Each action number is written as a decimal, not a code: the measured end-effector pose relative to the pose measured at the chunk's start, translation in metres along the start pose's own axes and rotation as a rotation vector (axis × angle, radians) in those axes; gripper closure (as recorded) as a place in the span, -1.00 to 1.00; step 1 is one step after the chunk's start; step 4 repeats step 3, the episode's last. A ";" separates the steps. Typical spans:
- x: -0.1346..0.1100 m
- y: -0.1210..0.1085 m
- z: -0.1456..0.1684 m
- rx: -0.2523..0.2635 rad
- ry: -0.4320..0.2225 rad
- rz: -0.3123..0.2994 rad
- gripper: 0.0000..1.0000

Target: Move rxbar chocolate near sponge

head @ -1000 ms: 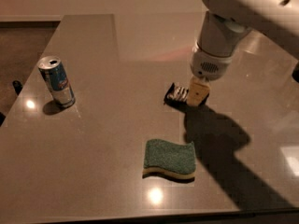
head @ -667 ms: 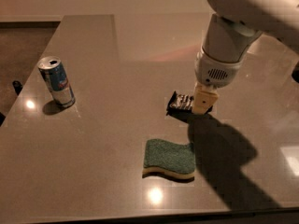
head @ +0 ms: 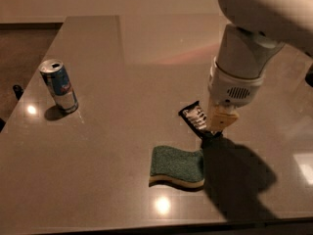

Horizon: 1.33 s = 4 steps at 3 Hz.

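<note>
At one o'clock from the sponge (head: 177, 165), our gripper (head: 220, 126), letting go of the rxbar chocolate (head: 194, 115), has carried it closer; we judge only finishing the release remains.

One of each on the table (head: 112, 151)
One rxbar chocolate (head: 194, 116), one sponge (head: 177, 164), one drink can (head: 59, 86), one gripper (head: 218, 124) beside the bar.

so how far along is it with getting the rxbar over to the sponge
Done: the grasp looks made, with the pincer now opening at the right end of the rxbar chocolate. In hand: the bar is being let go close to the sponge, just beyond its far right corner, not touching. Left: set the bar down beside the sponge and finish letting go.
</note>
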<state>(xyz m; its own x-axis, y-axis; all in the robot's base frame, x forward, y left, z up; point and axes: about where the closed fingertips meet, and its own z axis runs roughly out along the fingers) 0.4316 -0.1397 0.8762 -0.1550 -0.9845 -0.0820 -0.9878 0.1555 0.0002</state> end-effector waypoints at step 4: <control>0.001 0.014 -0.004 0.006 -0.007 -0.038 -1.00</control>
